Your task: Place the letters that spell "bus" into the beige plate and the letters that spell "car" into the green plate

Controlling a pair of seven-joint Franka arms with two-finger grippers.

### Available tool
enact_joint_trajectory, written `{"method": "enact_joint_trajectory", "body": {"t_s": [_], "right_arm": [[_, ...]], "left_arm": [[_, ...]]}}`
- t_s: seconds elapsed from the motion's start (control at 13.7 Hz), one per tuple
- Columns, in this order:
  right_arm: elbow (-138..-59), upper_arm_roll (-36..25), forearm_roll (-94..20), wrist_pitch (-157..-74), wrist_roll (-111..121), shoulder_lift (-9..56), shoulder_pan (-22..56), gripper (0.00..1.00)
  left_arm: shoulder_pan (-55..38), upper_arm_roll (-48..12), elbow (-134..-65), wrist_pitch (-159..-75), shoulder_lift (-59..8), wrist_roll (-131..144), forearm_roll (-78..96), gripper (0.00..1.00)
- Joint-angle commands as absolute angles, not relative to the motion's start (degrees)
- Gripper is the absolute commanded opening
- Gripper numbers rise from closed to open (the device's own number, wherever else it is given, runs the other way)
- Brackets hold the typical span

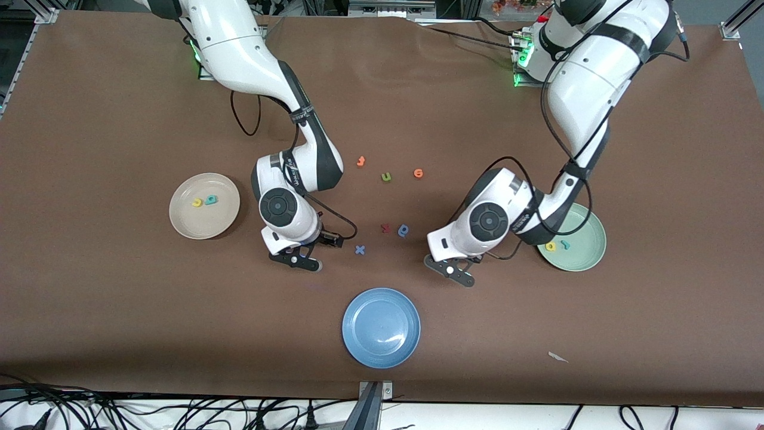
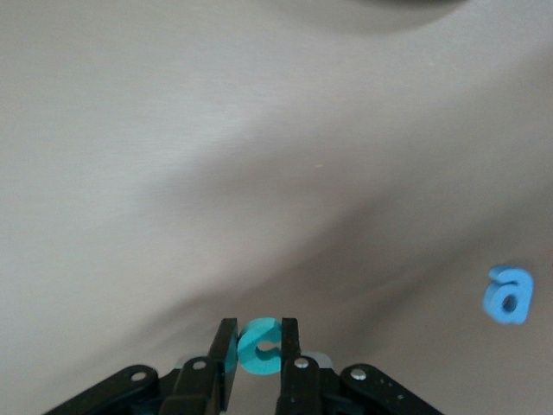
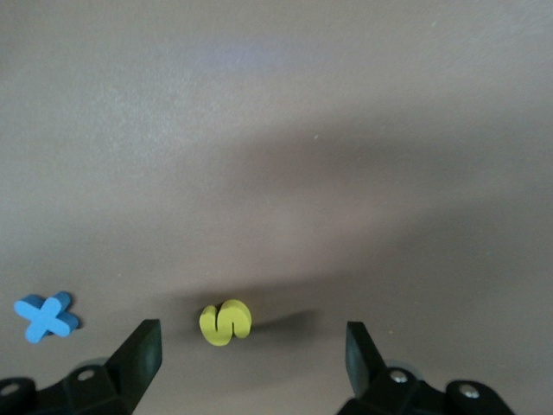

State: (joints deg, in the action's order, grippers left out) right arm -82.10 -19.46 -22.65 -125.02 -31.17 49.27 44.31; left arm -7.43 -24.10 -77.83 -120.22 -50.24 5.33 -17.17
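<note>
Left gripper (image 2: 256, 359) pinches the teal c (image 2: 259, 346); right gripper (image 3: 251, 354) gapes around the yellow s (image 3: 226, 322) near the blue plate (image 1: 358, 343): light, squashy foam, so squeeze its flat sides.

Two letters lie in the beige plate (image 1: 205, 206) toward the right arm's table end, two in the green plate (image 1: 582, 239) toward the left arm's.

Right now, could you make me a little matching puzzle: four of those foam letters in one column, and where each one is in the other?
Letters:
1. teal c
2. yellow s
3. yellow u
4. teal r

Places:
A. in the green plate
B. lying inside the open right end effector
C. in the beige plate
D. gripped by the left end effector

Pairs: 1-D, 2-B, 3-C, 4-A
</note>
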Motion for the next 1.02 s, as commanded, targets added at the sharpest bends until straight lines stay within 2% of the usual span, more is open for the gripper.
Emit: {"method": "enact_joint_trajectory", "body": {"t_s": [0.0, 0.07, 0.29, 0.44, 0.58, 0.66, 0.73, 0.95], "right_arm": [[-78.5, -18.7, -23.4, -125.1, -30.5, 52.1, 43.9, 0.91], [-78.3, -18.4, -23.4, -125.2, -30.3, 52.2, 43.9, 0.89], [-78.4, -18.4, -23.4, -125.2, -29.6, 52.3, 43.7, 0.73], [-78.4, -18.3, -23.4, -125.3, -29.4, 52.6, 43.7, 0.68], [-78.4, -18.3, -23.5, -125.3, -29.4, 52.6, 43.8, 0.61], [-78.4, -18.3, -23.5, -125.3, -29.4, 52.6, 43.8, 0.51], [-78.4, -18.3, -23.5, -125.3, -29.5, 52.8, 43.8, 0.5], [-78.4, -17.7, -23.5, -125.4, -29.6, 53.1, 43.8, 0.36]], "left_arm": [[-3.5, -24.3, -78.7, -114.8, -46.7, -0.6, -18.7, 0.0], [-2.0, -24.3, -78.7, -112.6, -45.9, -2.4, -18.7, 0.0], [3.1, -24.3, -79.3, -108.4, -44.7, -7.9, -18.7, 0.0], [7.2, -24.3, -80.0, -106.6, -43.9, -12.7, -18.7, 0.0], [11.9, -24.3, -82.7, -106.1, -42.5, -16.8, -18.5, 0.0], [13.8, -24.3, -84.4, -106.1, -41.8, -17.8, -18.6, 0.0], [14.9, -24.3, -85.8, -106.1, -41.5, -18.1, -18.6, 0.0], [17.2, -24.5, -90.6, -106.8, -40.2, -18.1, -18.6, 0.04]]}}
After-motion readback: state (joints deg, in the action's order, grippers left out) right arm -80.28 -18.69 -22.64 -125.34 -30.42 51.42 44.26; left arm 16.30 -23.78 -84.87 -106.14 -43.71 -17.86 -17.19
